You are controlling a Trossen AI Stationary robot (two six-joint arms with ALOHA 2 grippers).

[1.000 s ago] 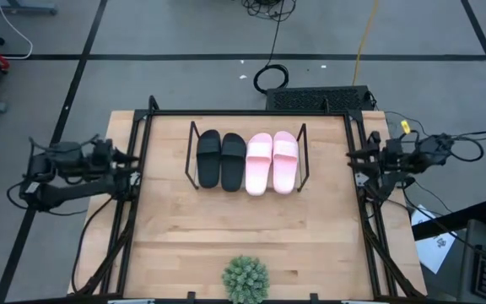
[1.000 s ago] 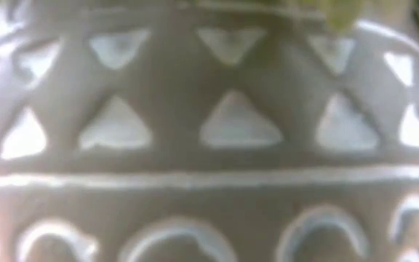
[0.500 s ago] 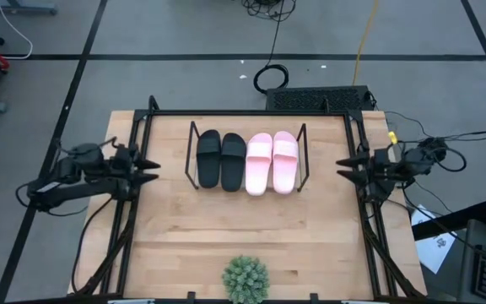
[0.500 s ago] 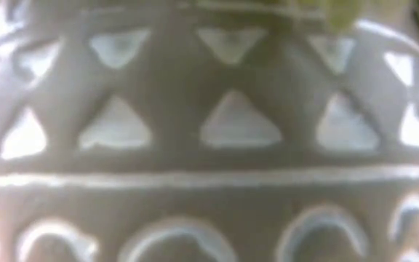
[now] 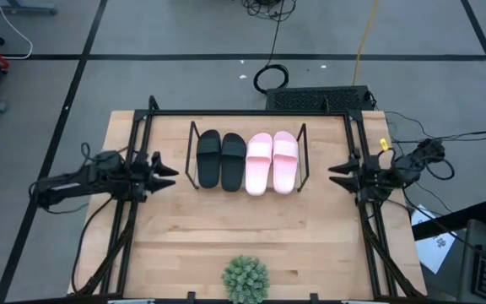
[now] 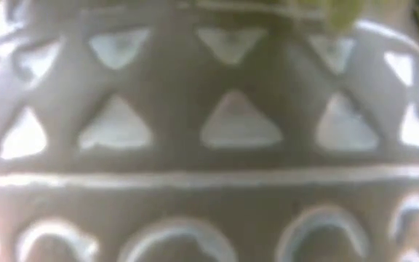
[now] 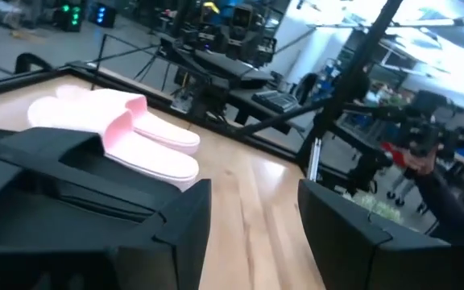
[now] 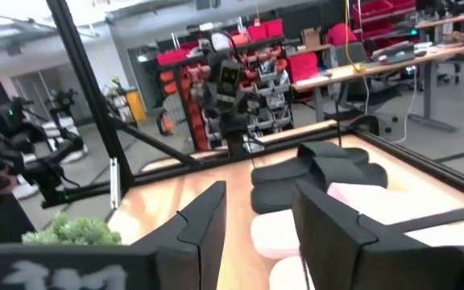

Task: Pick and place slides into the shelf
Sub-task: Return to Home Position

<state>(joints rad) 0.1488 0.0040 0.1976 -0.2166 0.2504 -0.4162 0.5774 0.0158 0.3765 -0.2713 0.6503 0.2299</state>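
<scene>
The shelf (image 5: 191, 160) stands at the middle of the table's far half. All four slides rest flat on it side by side: the black pair (image 5: 221, 160) on the left, the pink pair (image 5: 272, 162) on the right. My left gripper (image 5: 169, 172) hovers open just left of the shelf, holding nothing. In its wrist view (image 7: 254, 193) the black slides (image 7: 47, 153) lie nearest and the pink slides (image 7: 135, 133) beyond. My right gripper (image 5: 336, 175) hovers open right of the shelf, also holding nothing. Its wrist view (image 8: 258, 193) shows the pink slides (image 8: 361, 201) before the black slides (image 8: 321, 171).
A small potted plant (image 5: 245, 279) stands at the table's near edge, and its patterned pot (image 6: 209, 131) fills the low view. Black rails (image 5: 142, 135) frame the tabletop. Bare wood lies between the shelf and the plant. A person's sleeve (image 7: 449, 201) shows beyond the table.
Both arms have swung inward from outside the rails. My left gripper moved toward the table's right, up to the shelf's left end. My right gripper moved toward the table's left, nearer the shelf's right end. The slides have not moved.
</scene>
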